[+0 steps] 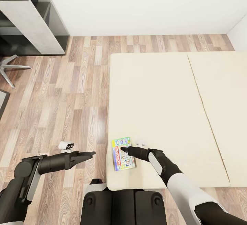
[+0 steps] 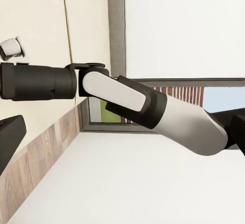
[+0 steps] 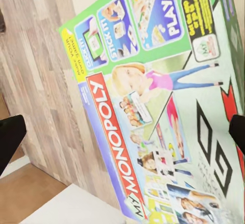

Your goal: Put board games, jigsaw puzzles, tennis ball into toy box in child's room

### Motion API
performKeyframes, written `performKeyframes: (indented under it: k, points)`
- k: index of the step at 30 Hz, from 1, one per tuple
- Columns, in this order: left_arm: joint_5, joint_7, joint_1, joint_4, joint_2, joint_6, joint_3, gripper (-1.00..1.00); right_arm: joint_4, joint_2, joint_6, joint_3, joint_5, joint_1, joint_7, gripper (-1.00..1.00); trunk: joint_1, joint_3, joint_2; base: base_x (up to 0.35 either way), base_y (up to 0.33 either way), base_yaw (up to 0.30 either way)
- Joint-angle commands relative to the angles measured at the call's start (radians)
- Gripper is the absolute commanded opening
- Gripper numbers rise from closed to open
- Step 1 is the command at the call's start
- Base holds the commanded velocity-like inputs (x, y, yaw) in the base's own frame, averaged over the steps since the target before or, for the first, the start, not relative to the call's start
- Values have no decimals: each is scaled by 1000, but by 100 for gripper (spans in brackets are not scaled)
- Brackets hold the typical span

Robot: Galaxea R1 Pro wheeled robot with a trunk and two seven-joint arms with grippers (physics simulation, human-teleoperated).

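Green-edged Monopoly board game box [image 1: 122, 153] lies flat near the corner of the plain beige bed mattress [image 1: 164, 108].

Black right tool [image 1: 124, 149] hovers right above the box's middle, fingertips spread wide at either side of the lid in the right wrist view [image 3: 153, 106], grasping nothing. Left tool [image 1: 90, 154] reaches out over the wood-plank floor [image 1: 61, 98] beside the bed, well left of the box; I cannot tell whether it is released or clenched.
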Motion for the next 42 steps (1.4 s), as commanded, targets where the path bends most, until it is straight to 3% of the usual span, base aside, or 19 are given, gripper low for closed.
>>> performKeyframes:
  k: [1,7,17,31,42]
  points:
    - [-1,-4,0,0,0,11,0,100,-1,0,5,2,-6,0,15,100,1,-1,-1,0,0,0]
    - [-1,-4,0,0,0,11,0,100,-1,0,4,2,0,0,65,100,1,-1,-1,0,0,0]
    - [-1,-4,0,0,0,11,0,100,-2,0,5,3,8,0,57,100,1,-1,-1,0,0,0]
    - [-1,-4,0,0,0,11,0,100,-12,0,9,3,8,0,-72,100,1,-1,-1,0,0,0]
    - [-1,-4,0,0,1,11,0,100,-11,0,12,3,8,0,-92,100,1,-1,-1,0,0,0]
